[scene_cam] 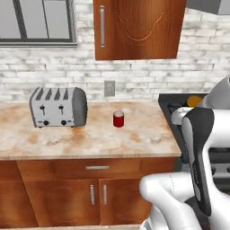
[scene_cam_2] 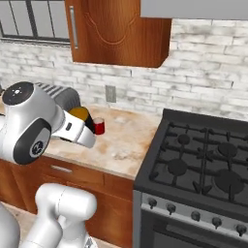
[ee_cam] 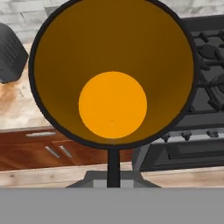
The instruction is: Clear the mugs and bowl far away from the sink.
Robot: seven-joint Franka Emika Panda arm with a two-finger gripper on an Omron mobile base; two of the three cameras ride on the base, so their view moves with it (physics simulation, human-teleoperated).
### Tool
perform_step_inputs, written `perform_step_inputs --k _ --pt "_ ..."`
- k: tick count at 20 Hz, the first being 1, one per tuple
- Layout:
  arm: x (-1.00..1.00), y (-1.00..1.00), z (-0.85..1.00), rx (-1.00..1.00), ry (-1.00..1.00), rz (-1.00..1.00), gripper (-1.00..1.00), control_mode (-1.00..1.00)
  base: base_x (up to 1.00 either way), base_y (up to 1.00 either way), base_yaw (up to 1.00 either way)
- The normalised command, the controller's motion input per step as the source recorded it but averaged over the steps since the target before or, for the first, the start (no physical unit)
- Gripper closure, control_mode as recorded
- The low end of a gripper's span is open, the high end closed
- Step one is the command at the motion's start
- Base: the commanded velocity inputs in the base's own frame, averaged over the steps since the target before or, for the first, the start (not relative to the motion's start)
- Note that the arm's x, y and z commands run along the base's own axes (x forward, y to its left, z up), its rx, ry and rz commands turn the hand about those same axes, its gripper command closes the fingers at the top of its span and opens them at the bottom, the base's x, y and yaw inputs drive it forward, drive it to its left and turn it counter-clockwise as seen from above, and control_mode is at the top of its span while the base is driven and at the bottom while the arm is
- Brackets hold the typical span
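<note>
My gripper [ee_cam: 113, 165] is shut on the black mug [ee_cam: 113, 74], gripping its handle. In the hand view I look straight into its yellow-orange inside. The same mug [scene_cam_2: 81, 115] hangs above the counter, close to the arm, and its orange inside [scene_cam: 194, 101] peeks out behind the arm near the stove's edge. The red mug [scene_cam: 118, 119] stands upright on the marble counter [scene_cam: 81, 139], right of the toaster; it is just beyond the held mug [scene_cam_2: 99, 126]. The bowl and the sink are out of view.
A silver toaster [scene_cam: 58, 107] sits on the counter's left part. The black gas stove [scene_cam_2: 203, 155] adjoins the counter on the right. A wooden wall cabinet [scene_cam: 139, 27] hangs above, and drawers and doors [scene_cam: 96, 188] lie below the counter edge.
</note>
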Motion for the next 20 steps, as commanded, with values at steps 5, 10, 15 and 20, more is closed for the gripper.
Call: perform_step_inputs --k 5,10,15,20 --pt "0.00 0.00 0.00 0.00 0.00 0.00 1.00 1.00 0.37 0.05 -0.02" --pt "0.00 0.00 0.00 0.00 0.00 0.00 1.00 1.00 0.67 0.29 -0.12" --pt "0.00 0.00 0.00 0.00 0.00 0.00 1.00 1.00 0.55 0.28 -0.17" --pt "0.00 0.00 0.00 0.00 0.00 0.00 1.00 1.00 0.34 0.32 -0.12"
